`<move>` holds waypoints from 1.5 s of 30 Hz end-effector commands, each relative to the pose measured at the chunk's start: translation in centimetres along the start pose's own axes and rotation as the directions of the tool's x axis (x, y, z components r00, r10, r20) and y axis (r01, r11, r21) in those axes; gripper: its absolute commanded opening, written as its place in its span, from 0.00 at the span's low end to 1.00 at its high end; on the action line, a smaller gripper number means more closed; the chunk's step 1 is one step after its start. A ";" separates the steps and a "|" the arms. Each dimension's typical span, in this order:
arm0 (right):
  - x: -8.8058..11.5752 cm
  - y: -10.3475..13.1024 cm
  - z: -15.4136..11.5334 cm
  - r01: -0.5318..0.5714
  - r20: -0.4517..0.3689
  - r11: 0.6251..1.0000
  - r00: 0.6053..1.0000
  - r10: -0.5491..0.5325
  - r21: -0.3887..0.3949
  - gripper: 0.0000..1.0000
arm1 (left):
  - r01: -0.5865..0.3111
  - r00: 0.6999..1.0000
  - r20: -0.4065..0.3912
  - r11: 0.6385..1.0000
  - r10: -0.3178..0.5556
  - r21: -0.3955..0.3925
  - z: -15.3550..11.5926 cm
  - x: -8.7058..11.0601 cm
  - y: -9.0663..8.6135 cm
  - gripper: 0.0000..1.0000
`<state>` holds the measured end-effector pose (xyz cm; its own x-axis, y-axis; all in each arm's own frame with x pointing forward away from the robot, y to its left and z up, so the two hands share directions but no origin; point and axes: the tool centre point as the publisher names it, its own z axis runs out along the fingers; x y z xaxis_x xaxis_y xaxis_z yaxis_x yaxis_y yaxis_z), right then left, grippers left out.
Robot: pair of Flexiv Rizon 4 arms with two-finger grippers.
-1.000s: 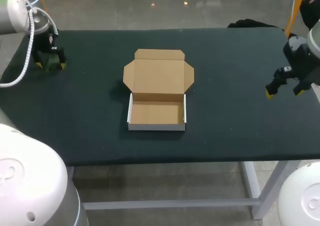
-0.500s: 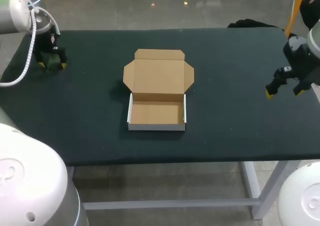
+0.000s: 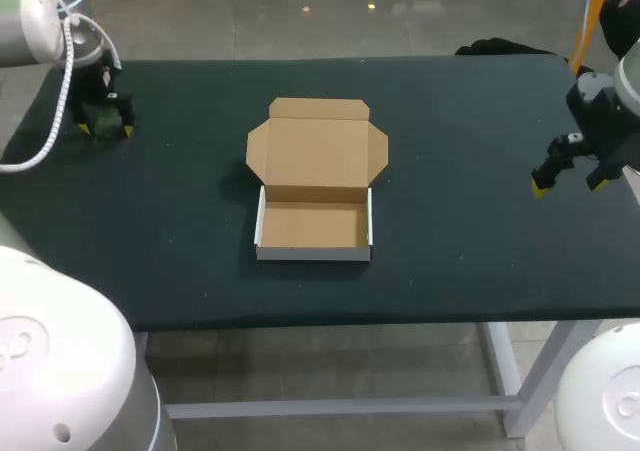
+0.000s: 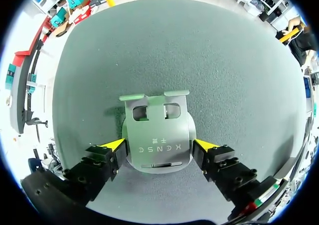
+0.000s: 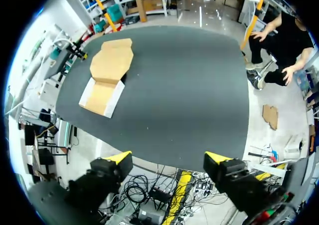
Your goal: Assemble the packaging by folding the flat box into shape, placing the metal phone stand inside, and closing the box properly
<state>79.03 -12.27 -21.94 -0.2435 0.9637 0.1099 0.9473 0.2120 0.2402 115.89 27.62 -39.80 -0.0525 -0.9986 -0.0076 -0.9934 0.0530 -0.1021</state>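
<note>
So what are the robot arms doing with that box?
The cardboard box sits folded in the middle of the table, lid open and empty. The left end effector is down at the metal phone stand on the table's far left. The right end effector hangs open near the right edge, holding nothing.

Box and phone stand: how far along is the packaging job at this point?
Done: the box is folded into a tray, with its lid open behind it. In hand: the left gripper sits around the metal phone stand on the table; grip unclear. Remaining: stand into box, lid closed. The right gripper is open, empty.
</note>
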 end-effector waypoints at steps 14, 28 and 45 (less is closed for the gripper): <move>0.0 -0.1 -0.2 -0.001 0.002 1.000 1.000 0.001 0.003 1.00 | 0.010 1.000 0.015 1.000 -0.010 -0.002 -0.2 0.5 0.0 0.85; 0.0 -0.1 -0.2 -0.001 0.002 1.000 1.000 0.001 0.003 1.00 | 0.039 0.999 0.020 0.999 -0.039 0.000 0.2 0.2 -0.5 0.75; 0.0 -0.1 -0.2 -0.001 0.002 1.000 1.000 0.001 0.003 1.00 | 0.065 0.998 0.023 0.998 -0.065 0.001 0.5 0.0 -1.1 0.70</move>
<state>79.03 -12.28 -21.94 -0.2435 0.9637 0.1098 0.9473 0.2120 0.2402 116.58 27.51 -39.95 0.0111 -0.9997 -0.0199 -0.9935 -0.0088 -0.1133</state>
